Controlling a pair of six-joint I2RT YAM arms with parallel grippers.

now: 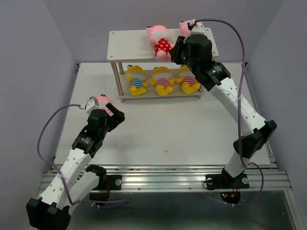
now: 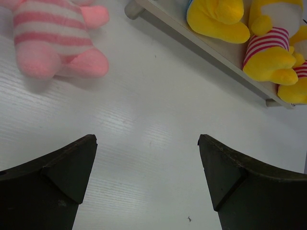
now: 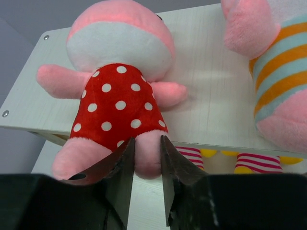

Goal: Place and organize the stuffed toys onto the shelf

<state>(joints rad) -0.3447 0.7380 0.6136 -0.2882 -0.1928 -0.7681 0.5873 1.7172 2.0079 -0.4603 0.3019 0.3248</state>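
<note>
The shelf (image 1: pixel 129 45) stands at the back of the table. A pink toy in a red polka-dot outfit (image 3: pixel 120 96) lies on its top board (image 3: pixel 211 96), legs over the front edge. My right gripper (image 3: pixel 147 141) is shut on one of its legs. A pink toy in orange and teal stripes (image 3: pixel 273 72) lies to its right. Three yellow toys (image 1: pixel 163 80) sit on the lower board. Another pink toy with pink stripes (image 2: pixel 53 38) lies on the table, just ahead and left of my left gripper (image 2: pixel 146 158), which is open with only bare table between its fingers.
The lower shelf board's front edge (image 2: pixel 206 45) and a leg's foot (image 2: pixel 134 8) are close ahead of the left gripper. The right arm (image 1: pixel 240 105) reaches over the table's right side. Grey walls close in both sides.
</note>
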